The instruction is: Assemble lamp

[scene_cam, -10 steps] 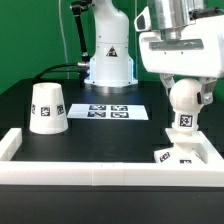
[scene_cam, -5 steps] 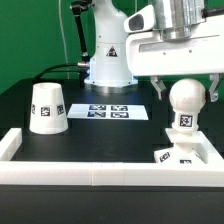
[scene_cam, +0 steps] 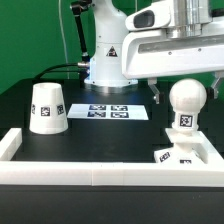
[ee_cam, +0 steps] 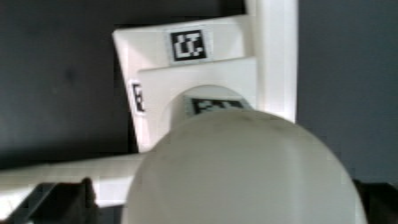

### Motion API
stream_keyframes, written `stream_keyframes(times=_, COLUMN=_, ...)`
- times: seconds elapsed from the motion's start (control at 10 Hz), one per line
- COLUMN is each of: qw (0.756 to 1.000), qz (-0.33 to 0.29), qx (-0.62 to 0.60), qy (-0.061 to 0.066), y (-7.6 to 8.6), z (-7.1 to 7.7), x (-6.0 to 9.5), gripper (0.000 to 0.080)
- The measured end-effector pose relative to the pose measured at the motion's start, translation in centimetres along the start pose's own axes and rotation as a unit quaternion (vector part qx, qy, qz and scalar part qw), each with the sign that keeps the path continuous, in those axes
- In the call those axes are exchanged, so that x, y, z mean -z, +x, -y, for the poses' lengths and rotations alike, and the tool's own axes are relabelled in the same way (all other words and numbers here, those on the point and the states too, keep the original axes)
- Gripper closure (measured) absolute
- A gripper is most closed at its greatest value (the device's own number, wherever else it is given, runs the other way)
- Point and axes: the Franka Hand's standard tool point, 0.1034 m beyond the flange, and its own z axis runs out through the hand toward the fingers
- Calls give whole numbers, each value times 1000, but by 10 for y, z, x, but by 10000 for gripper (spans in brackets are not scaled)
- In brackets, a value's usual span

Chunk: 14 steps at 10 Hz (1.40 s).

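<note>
At the exterior view's left, the shade (scene_cam: 45, 107) stands alone on the black table (scene_cam: 100, 135). Its wide mouth is down and its narrow end is up, so its long axis is vertical. One square tag faces the camera. It is well apart from the other lamp parts.

Toward the middle, the marker board (scene_cam: 112, 111) lies flat, in front of the arm's white pedestal (scene_cam: 108, 55).

The white border rail (scene_cam: 90, 172) runs along the front, with short arms turning back at both ends.

At the exterior view's right, the flat square base (scene_cam: 176, 156) sits in the rail's corner, touching it. The bulb (scene_cam: 186, 100) stands upright on the base, its long axis vertical. Its round ball is on top and its stem points down into the base, with a tag on the stem facing the camera.

The gripper (scene_cam: 187, 92) hangs over the bulb with its jaws spread wide. One dark finger (scene_cam: 157, 94) shows just beside the ball on the exterior view's left, with a gap between them. Nothing is gripped.

In the wrist view the ball (ee_cam: 231, 165) fills the near field. The tagged base (ee_cam: 192, 60) and the rail (ee_cam: 276, 40) lie beyond it, and dark fingertips (ee_cam: 57, 200) flank the ball without clamping it.
</note>
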Motion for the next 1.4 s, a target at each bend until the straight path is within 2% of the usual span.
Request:
stream_keyframes(times=0.2, qw=996, qz=1, qx=88, qy=-9, y=-1, z=2, x=0, gripper=100)
stream_keyframes(times=0.5, qw=983, qz=2, qx=182, qy=-9, y=0, z=-1, x=0, gripper=100)
stream_keyframes(times=0.7, qw=965, qz=4, qx=261, qy=-11, y=0, z=-3, x=0, gripper=100)
stream_keyframes(times=0.8, qw=954, qz=-1, qx=299, qy=-19, y=1, z=1, x=-1, gripper=100)
stream_keyframes(times=1.1, qw=882, qz=9, qx=469, qy=-35, y=2, z=2, x=-3, gripper=100)
stream_keyframes(times=1.3, qw=853, qz=17, qx=521, qy=-39, y=-1, z=2, x=-5, gripper=100)
stream_keyframes(times=1.4, qw=829, qz=24, qx=558, qy=-43, y=-1, z=2, x=-6, gripper=100)
